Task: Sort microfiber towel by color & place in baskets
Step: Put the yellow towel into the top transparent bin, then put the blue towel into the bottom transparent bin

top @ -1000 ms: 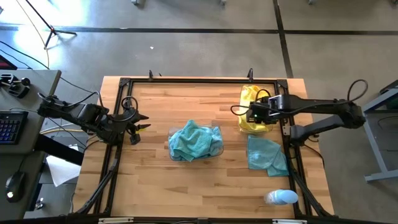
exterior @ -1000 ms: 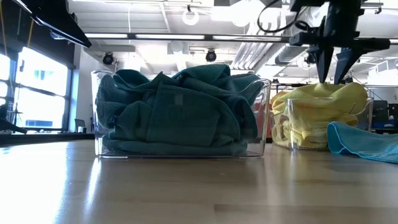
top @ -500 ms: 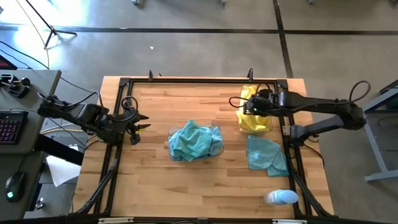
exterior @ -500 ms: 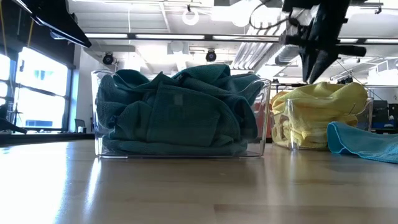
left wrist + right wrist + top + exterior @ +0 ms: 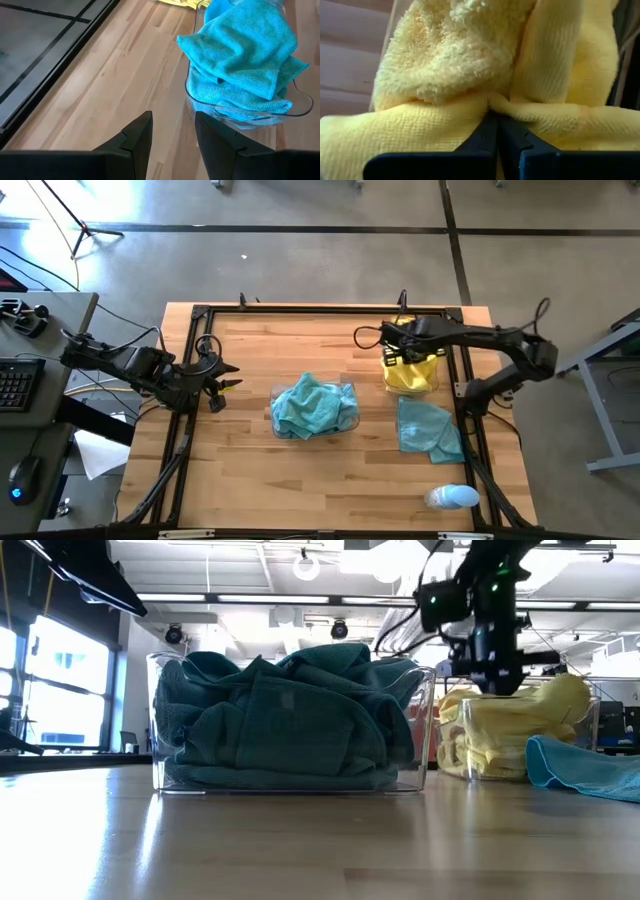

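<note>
High view: right gripper [image 5: 402,350] is over the yellow towels [image 5: 410,372] in the right basket [image 5: 431,386], at the far right of the table [image 5: 250,470]. Centre basket [image 5: 352,418] is full of teal towels [image 5: 310,406]. One loose teal towel [image 5: 428,428] lies flat on the wood, just nearer than the yellow basket. A pale bottle [image 5: 452,497] lies at the near right corner. Left gripper [image 5: 226,375] is parked at the left edge, well apart from both baskets.

Low view: teal pile [image 5: 285,720] mounds above the rim of the clear centre bin [image 5: 160,775]. Right gripper [image 5: 495,680] is down on top of the yellow pile [image 5: 510,730]; loose teal towel [image 5: 585,768] sits at far right, touching that bin.

Left wrist view: left fingers [image 5: 137,137] spread apart, nothing between them, above bare wood just beside the teal basket [image 5: 300,107].

Right wrist view: right fingers [image 5: 487,135] clenched together, tips pressed into a fold of yellow towel [image 5: 455,65]. Can't tell whether any cloth is actually pinched.
</note>
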